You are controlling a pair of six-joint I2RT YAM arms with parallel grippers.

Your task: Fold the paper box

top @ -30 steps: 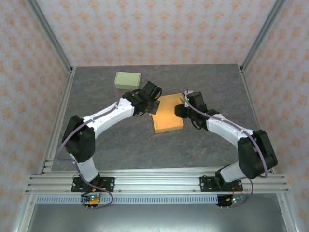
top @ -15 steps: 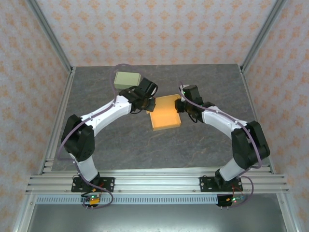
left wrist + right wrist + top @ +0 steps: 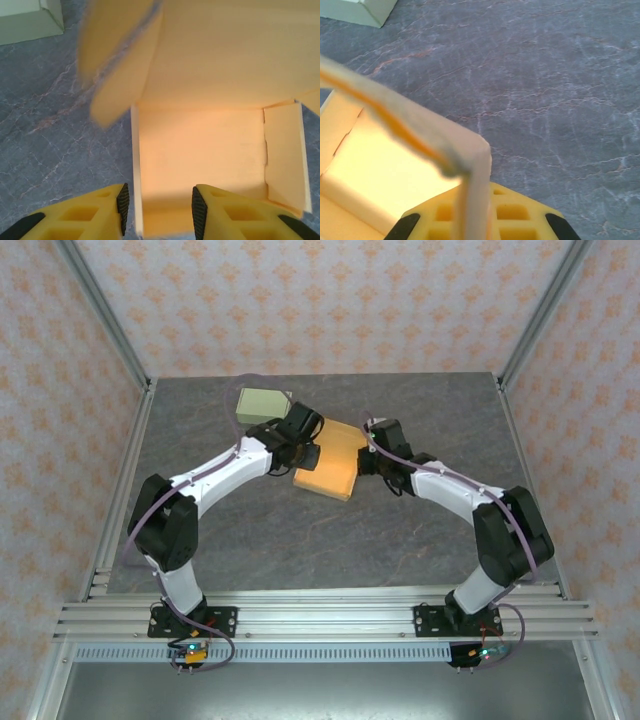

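Two grippers, one paper box — right gripper clamped on a raised wall, likely anchoring it; left gripper parted astride the near edge, gripping nothing.

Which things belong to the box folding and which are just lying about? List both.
In the job: orange paper box; right gripper, shut on one of its flaps; left gripper, open at its edge.
Lying about: pale green box, on the table beyond the left gripper.
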